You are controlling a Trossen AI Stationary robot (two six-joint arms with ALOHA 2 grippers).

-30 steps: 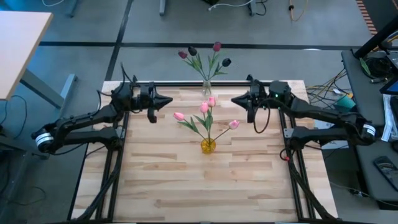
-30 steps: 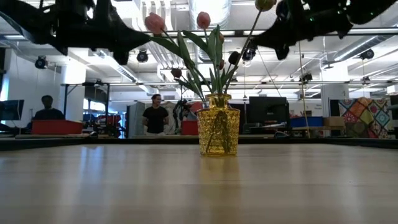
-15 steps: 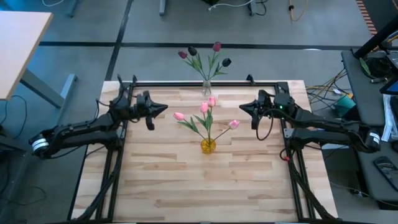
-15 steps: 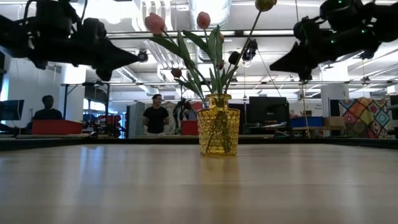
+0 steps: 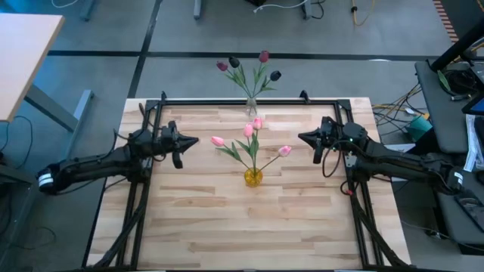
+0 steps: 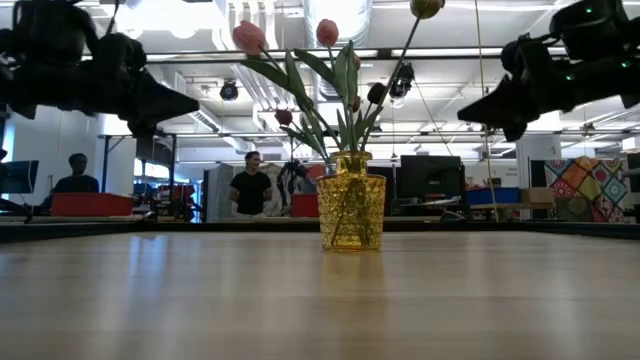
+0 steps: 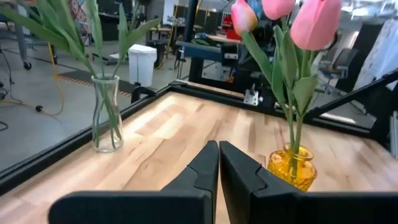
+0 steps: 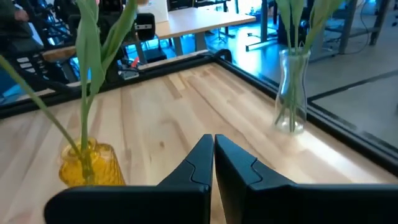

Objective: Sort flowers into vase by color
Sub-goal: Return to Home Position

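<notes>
Hovering empty at opposite sides of the light wooden table [image 5: 227,223], the left gripper [image 5: 194,140] and right gripper [image 5: 302,137] hold their fingers pressed together, while four pink-headed tulips [image 5: 249,131] stand in the yellow glass vase [image 5: 253,178] at mid-table and four dark-headed tulips [image 5: 234,62] in the clear glass vase [image 5: 250,109] at its far edge.

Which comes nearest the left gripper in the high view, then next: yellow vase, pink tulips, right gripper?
1. Pink tulips, between the arms; one bloom lies just off the left gripper.
2. Yellow vase, central, holding their stems.
3. Right gripper, opposite side.
</notes>
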